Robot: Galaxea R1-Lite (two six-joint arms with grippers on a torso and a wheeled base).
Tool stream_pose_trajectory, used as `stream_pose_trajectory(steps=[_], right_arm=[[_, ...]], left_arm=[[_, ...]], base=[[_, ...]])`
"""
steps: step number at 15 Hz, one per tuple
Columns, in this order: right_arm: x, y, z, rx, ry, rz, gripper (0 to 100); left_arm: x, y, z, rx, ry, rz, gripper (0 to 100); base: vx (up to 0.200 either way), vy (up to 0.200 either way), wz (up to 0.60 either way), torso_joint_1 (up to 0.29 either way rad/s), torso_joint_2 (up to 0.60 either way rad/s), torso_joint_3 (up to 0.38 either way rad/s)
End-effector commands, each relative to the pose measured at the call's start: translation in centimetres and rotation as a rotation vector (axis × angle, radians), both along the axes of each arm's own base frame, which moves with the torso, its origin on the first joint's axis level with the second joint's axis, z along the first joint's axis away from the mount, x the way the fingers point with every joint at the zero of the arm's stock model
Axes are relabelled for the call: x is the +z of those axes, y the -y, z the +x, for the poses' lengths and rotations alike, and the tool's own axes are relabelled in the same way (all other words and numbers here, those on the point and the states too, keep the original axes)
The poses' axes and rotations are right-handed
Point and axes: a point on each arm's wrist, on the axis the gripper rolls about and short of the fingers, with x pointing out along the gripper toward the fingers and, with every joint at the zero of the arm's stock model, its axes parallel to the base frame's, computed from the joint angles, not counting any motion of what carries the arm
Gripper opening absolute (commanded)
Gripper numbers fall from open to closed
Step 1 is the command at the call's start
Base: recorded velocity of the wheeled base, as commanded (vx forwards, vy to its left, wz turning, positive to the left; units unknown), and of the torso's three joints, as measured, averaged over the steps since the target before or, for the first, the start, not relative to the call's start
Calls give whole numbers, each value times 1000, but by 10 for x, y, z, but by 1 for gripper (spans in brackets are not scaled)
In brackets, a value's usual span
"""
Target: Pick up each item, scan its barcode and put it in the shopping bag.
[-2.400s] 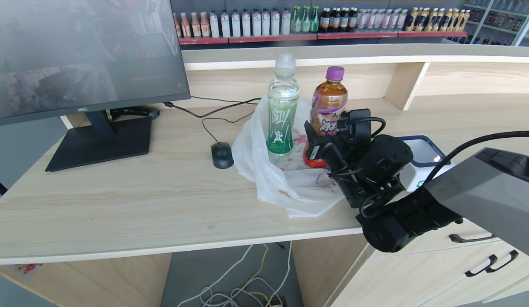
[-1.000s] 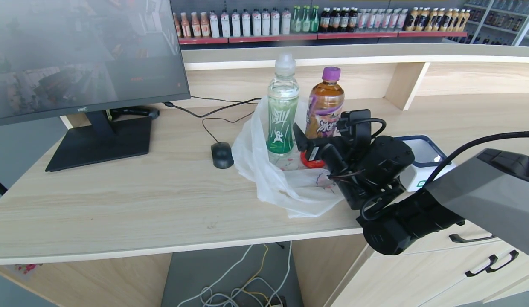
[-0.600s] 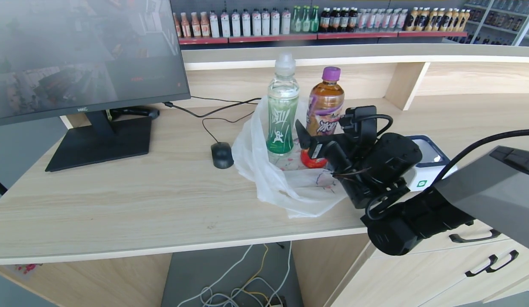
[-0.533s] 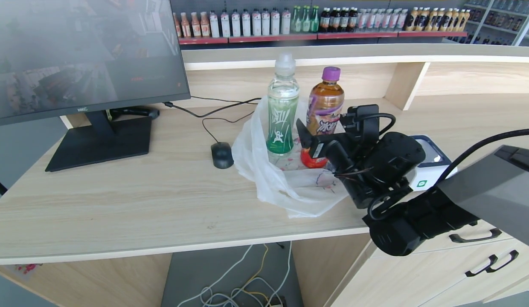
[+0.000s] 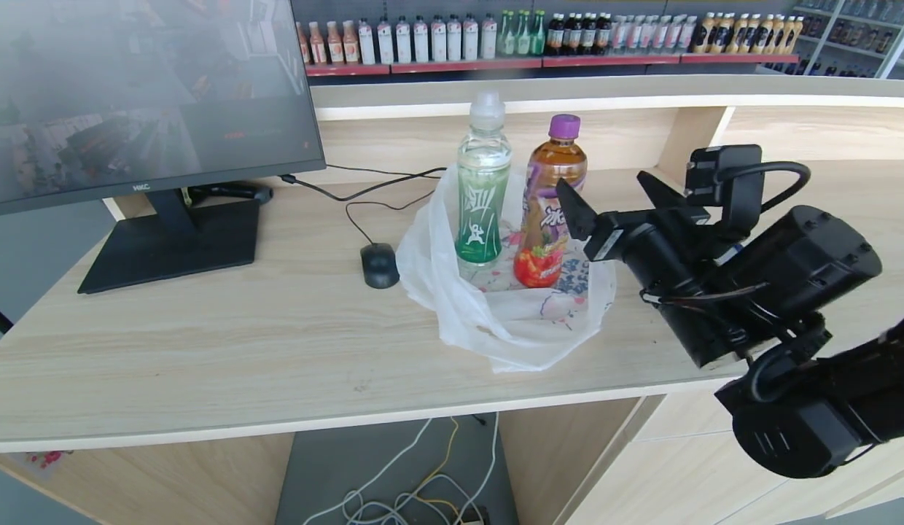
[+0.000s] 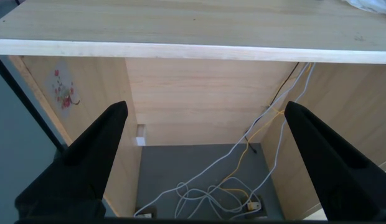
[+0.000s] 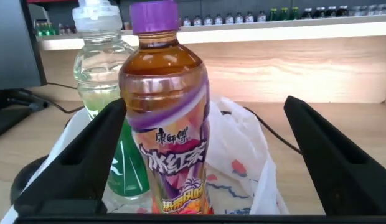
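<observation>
The right gripper (image 5: 601,188) is open, jaws spread wide close by the brown tea bottle with a purple cap (image 5: 550,211). That bottle stands upright in the white plastic shopping bag (image 5: 452,292) on the pale wooden counter (image 5: 204,343), beside a clear green-labelled bottle (image 5: 483,189). The left gripper (image 6: 207,109) hangs open in front of the counter's edge.

We see a thin, crinkled, translucent plastic shopping bag (image 5: 459,313), glossy clear plastic on the tea bottle (image 5: 550,197) and green-labelled bottle (image 5: 483,197), and a matt wood-grain counter (image 5: 204,343).
</observation>
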Motion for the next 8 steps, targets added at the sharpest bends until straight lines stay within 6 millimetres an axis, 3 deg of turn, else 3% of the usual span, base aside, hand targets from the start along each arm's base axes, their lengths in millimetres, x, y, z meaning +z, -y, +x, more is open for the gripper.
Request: stream_pose_trajectory(steps=[1, 4, 8], right_arm=[[22, 35, -53, -15, 42, 24, 100], [9, 80, -108, -71, 11, 6, 100], [-19, 113, -173, -79, -20, -11, 100]], left_arm=[[0, 0, 0, 1, 1, 0, 100], [0, 0, 0, 1, 1, 0, 100], [0, 0, 0, 0, 1, 0, 100]], base=[[0, 0, 0, 0, 0, 0], [0, 0, 0, 0, 0, 0], [0, 0, 0, 0, 0, 0]])
